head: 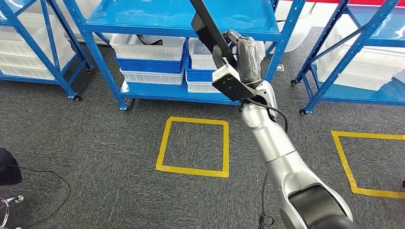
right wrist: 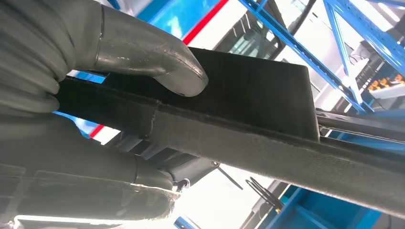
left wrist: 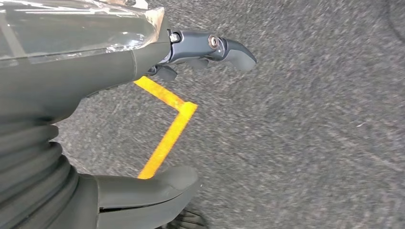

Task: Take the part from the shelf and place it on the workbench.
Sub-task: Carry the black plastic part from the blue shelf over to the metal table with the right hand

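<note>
- Right hand point(head: 237, 53) grips a long black part point(head: 208, 29), raised before the blue shelf point(head: 181, 21).
- Thumb point(right wrist: 157, 59) presses on the part point(right wrist: 248, 109).
- Left hand point(left wrist: 143, 95) hangs empty, fingers apart, over grey carpet point(left wrist: 310, 133) with yellow tape point(left wrist: 167, 129).

The right arm point(head: 274, 143) is showing smooth silver segments with a black joint shell at its base and a black cable point(head: 273, 110) looping beside the wrist. The right hand point(head: 241, 57) is wearing a grey ribbed cover with a thick grey thumb point(right wrist: 148, 57). The left hand point(left wrist: 95, 95) is showing the same grey cover, dark fingers point(left wrist: 224, 47) with a small silver screw, and clear film above the cover.
</note>
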You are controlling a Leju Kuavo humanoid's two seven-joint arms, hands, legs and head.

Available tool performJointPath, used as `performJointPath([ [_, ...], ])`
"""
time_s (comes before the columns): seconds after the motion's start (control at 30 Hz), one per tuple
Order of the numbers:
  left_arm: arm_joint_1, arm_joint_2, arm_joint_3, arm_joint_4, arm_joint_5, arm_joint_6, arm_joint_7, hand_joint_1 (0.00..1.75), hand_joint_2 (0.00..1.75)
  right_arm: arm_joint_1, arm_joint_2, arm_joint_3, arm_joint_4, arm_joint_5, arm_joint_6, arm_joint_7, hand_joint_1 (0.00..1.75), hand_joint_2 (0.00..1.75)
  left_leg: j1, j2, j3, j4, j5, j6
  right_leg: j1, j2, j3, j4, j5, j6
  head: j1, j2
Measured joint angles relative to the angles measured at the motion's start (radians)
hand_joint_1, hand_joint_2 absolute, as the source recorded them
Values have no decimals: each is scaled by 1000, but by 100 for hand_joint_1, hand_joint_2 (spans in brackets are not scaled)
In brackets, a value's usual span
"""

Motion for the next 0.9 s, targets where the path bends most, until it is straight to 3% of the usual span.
performJointPath([
  [0.03,0,-1,0,0,-1,0,0,0,175,1,0,1,6,0,-2,0,175,175,0,0,-18,1,14,-2,0,0,10,25,6,10,0,0],
  [0.07,0,-2,0,0,-2,0,0,0,175,1,0,2,10,0,-3,-1,175,175,0,1,-35,1,28,-4,-1,0,36,18,28,23,0,0],
  [0.1,0,-3,0,0,-2,0,0,0,175,1,1,2,14,0,-4,-1,175,175,1,1,-52,2,43,-8,-2,0,77,-22,50,33,0,0],
  [0.13,0,-4,0,0,-2,-1,0,0,175,1,2,3,17,0,-4,-1,175,175,0,0,-67,4,56,-13,-3,0,132,-89,57,36,0,0],
  [0.17,0,-4,1,0,-2,-2,0,0,175,0,3,3,18,0,-5,-1,175,175,-1,0,-79,5,68,-19,0,1,187,-168,47,31,0,0],
  [0.23,1,-4,1,0,-2,-8,-1,0,175,0,6,4,20,0,-8,-3,175,175,-3,1,-89,1,89,-32,6,3,245,-272,15,12,-1,0],
  [0.3,2,-3,2,0,-2,-11,-1,0,175,1,6,4,22,0,-12,-4,175,175,0,2,-92,-7,108,-45,5,4,237,-285,21,-8,-3,0],
  [0.33,3,-2,2,0,-2,-10,0,0,175,1,7,4,23,0,-13,-4,175,175,4,2,-97,-3,99,-51,2,3,232,-285,31,-19,-3,0],
  [0.4,5,-2,4,0,-2,-10,0,0,175,1,8,4,25,0,-13,-4,175,175,9,-1,-118,53,23,-62,-5,1,217,-286,56,-39,-4,0],
  [0.47,6,-2,5,0,-2,-10,0,0,175,1,8,4,25,0,-13,-4,175,175,12,-3,-148,179,-75,-72,-2,1,194,-284,79,-45,-5,0],
  [0.5,6,-2,5,0,-2,-10,0,0,175,2,8,4,26,0,-13,-4,175,175,12,-3,-158,238,-95,-76,-1,1,183,-283,88,-44,-5,0],
  [0.53,6,-1,5,0,-2,-10,0,0,175,3,8,4,27,0,-13,-4,175,175,13,-3,-155,272,-95,-79,0,1,171,-282,96,-41,-5,0],
  [0.57,6,-1,5,0,-2,-10,0,0,175,5,8,4,28,0,-13,-4,175,175,14,-3,-135,270,-79,-79,0,1,161,-281,103,-39,-5,0],
  [0.6,6,-1,5,0,-3,-10,0,0,175,5,8,4,29,0,-13,-4,175,175,15,-3,-96,229,-59,-78,-1,1,153,-279,109,-36,-5,0],
  [0.67,5,-1,5,0,-3,-11,-1,0,175,5,7,4,29,0,-14,-4,175,175,14,-5,0,100,-48,-70,0,1,142,-274,116,-28,-5,0],
  [0.7,5,0,5,0,-4,-10,-1,0,175,5,7,3,29,0,-14,-4,175,175,12,-6,33,50,-52,-65,2,0,138,-273,120,-22,-4,0],
  [0.73,5,0,5,0,-4,-10,-2,0,175,4,7,3,30,0,-15,-4,175,175,9,-7,50,22,-59,-60,3,0,134,-272,124,-16,-4,0],
  [0.83,5,-1,5,0,-5,-10,-2,0,175,4,6,2,30,0,-15,-4,175,175,5,-4,50,1,-50,-34,5,-1,121,-266,128,1,-4,0],
  [0.9,5,-2,5,0,-5,-10,-2,0,175,3,4,1,30,0,-16,-4,175,175,7,0,43,-10,-34,-15,5,1,88,-202,88,0,-3,0],
])
